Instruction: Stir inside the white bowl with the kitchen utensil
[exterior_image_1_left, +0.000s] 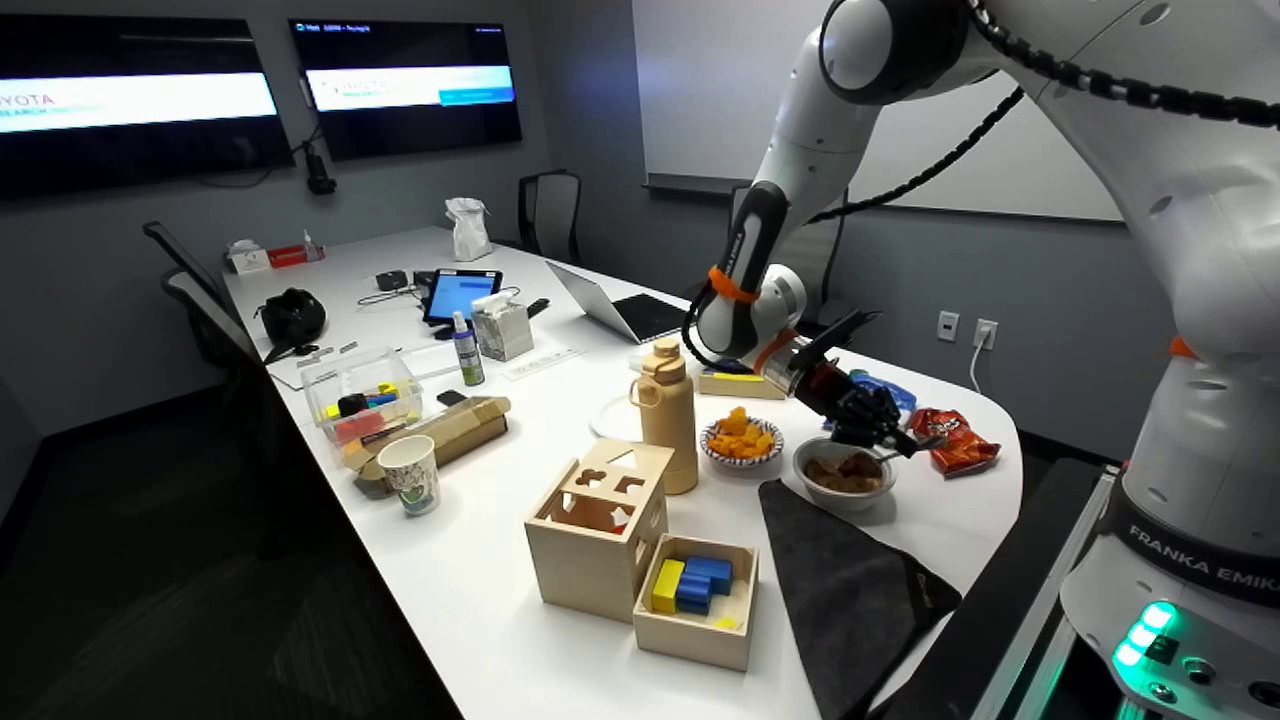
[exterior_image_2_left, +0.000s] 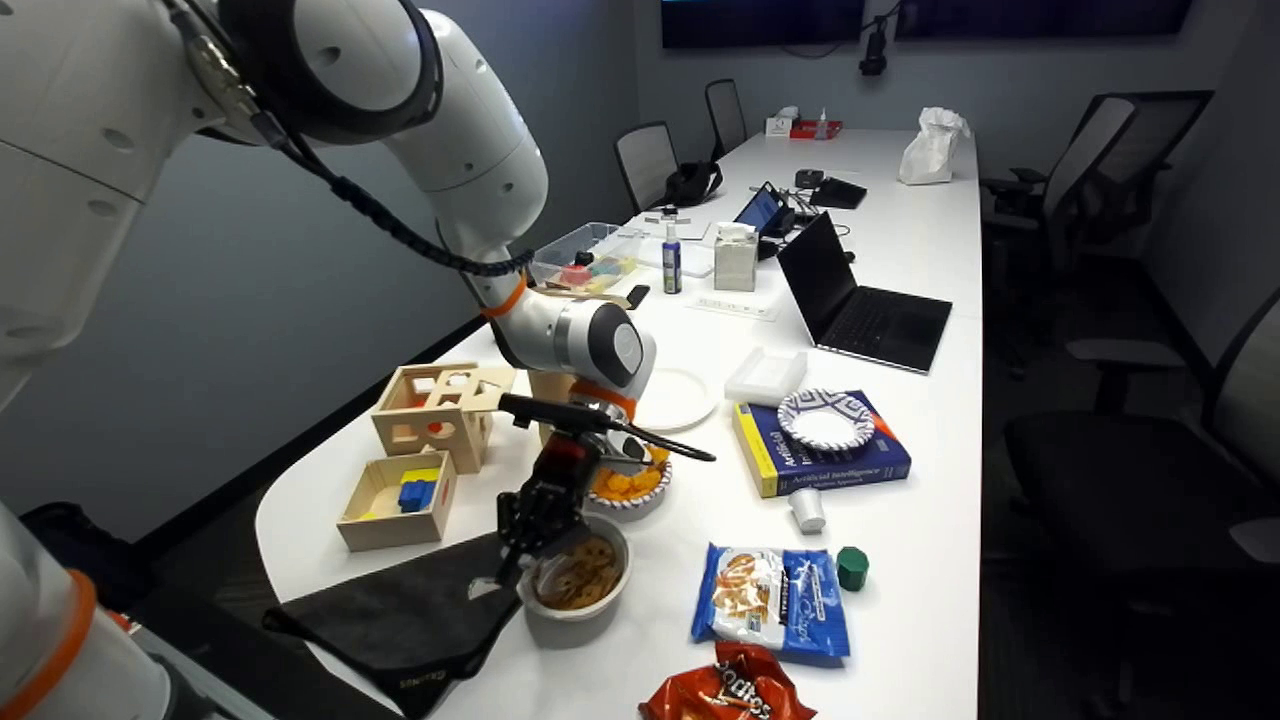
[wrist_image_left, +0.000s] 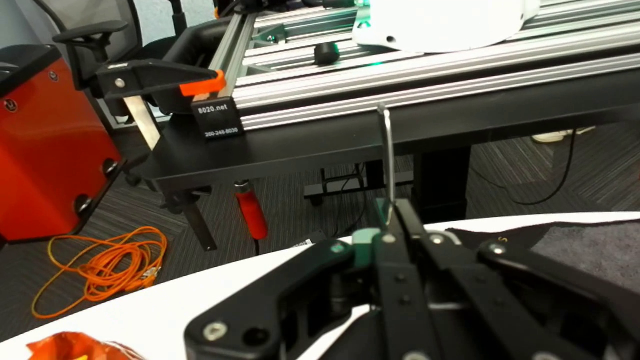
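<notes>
The white bowl (exterior_image_1_left: 838, 496) stands on the table and holds brown food pieces; it also shows in an exterior view (exterior_image_2_left: 572, 611). My gripper (exterior_image_1_left: 907, 441) is tilted over the bowl's rim on the robot-base side, and it shows there too (exterior_image_2_left: 512, 572). In the wrist view the gripper's fingertips (wrist_image_left: 396, 212) are closed on a thin metal utensil (wrist_image_left: 387, 150), whose free end points toward the robot's base. In an exterior view the utensil (exterior_image_1_left: 936, 441) sticks out past the fingers. Its other end seems to reach into the bowl, but is partly hidden. The bowl is not recognizable in the wrist view.
A patterned dish of orange chips (exterior_image_1_left: 741, 458) and a tan bottle (exterior_image_1_left: 670, 420) stand beside the bowl. A dark cloth (exterior_image_1_left: 840, 580) lies in front. A red chip bag (exterior_image_2_left: 735, 690), a blue snack bag (exterior_image_2_left: 770, 600) and wooden boxes (exterior_image_2_left: 395, 520) lie around.
</notes>
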